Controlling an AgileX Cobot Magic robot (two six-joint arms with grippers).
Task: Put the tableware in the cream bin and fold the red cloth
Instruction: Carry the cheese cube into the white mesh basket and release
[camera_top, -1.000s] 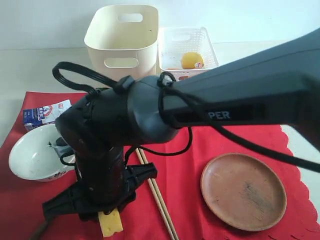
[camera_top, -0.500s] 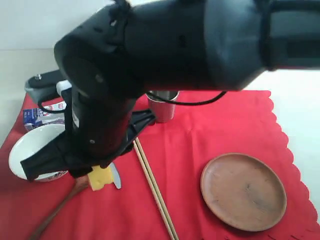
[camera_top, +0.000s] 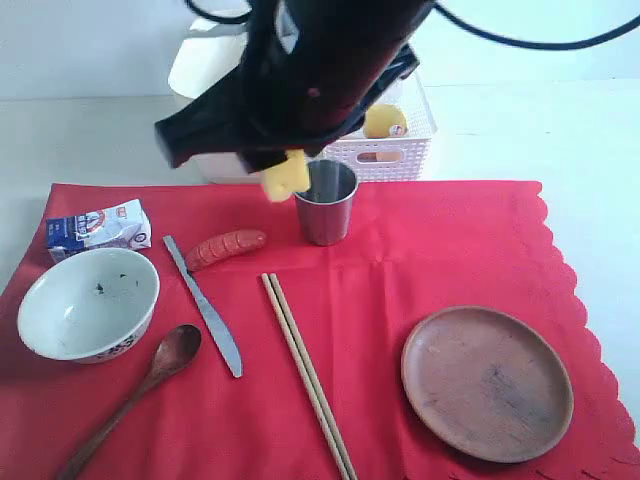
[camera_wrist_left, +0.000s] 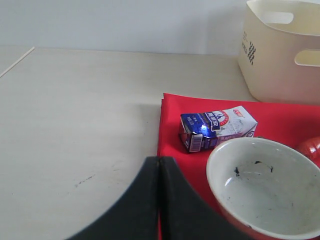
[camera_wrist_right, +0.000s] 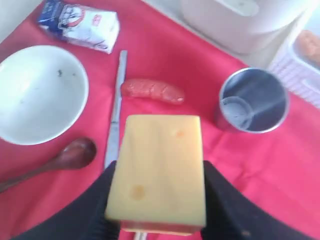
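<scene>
Red cloth (camera_top: 420, 260) below; right gripper (camera_wrist_right: 160, 197) clamped on cheese (camera_wrist_right: 157, 160), left gripper (camera_wrist_left: 159, 200) closed, empty. Best carry high over steel cup (camera_top: 327, 205) to white basket (camera_top: 388, 157), release low.

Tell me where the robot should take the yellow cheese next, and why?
Probably move it over the white basket and let go: the right gripper holds the cheese up beside the cup, and that basket holds a lemon.

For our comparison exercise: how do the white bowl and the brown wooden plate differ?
The white bowl is deep with dark specks inside; the brown wooden plate is shallow. The bowl sits at the exterior view's left, the plate at its right. Both are round and lie on the red cloth.
</scene>
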